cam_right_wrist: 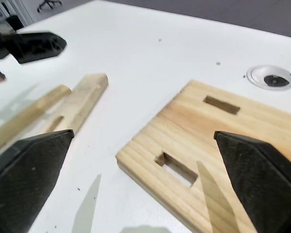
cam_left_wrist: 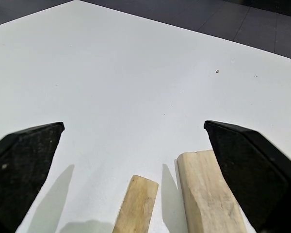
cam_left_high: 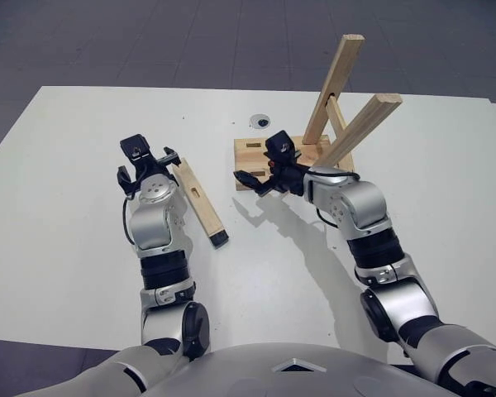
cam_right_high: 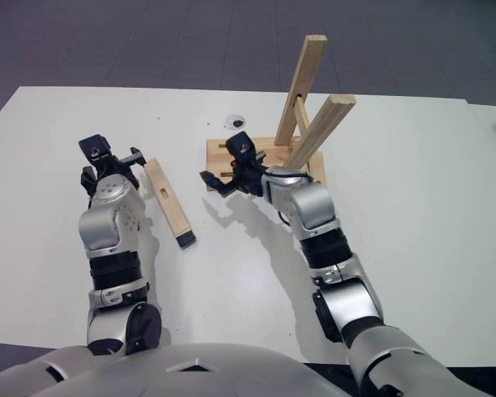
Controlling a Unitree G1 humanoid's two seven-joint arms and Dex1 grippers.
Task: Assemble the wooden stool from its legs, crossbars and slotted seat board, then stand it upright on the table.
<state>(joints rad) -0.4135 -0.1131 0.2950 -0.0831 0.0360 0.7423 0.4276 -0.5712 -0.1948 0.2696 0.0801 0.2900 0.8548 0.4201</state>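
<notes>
The slotted seat board (cam_left_high: 256,154) lies flat at the middle of the white table (cam_left_high: 83,207). Two legs (cam_left_high: 362,129) stick up from its far right part, leaning right. My right gripper (cam_left_high: 260,174) hovers open over the board's near-left corner; in the right wrist view its fingers (cam_right_wrist: 31,179) straddle a slot in the board (cam_right_wrist: 218,141). A loose slotted leg (cam_left_high: 200,202) with a dark tip lies to the left. Beside it is a thin crossbar (cam_left_wrist: 136,204). My left gripper (cam_left_high: 149,157) stands open at their far ends, holding nothing.
A round cable grommet (cam_left_high: 260,121) sits in the table just behind the seat board. Bare table stretches to the far left, the right and the front. Dark floor lies beyond the table's far edge.
</notes>
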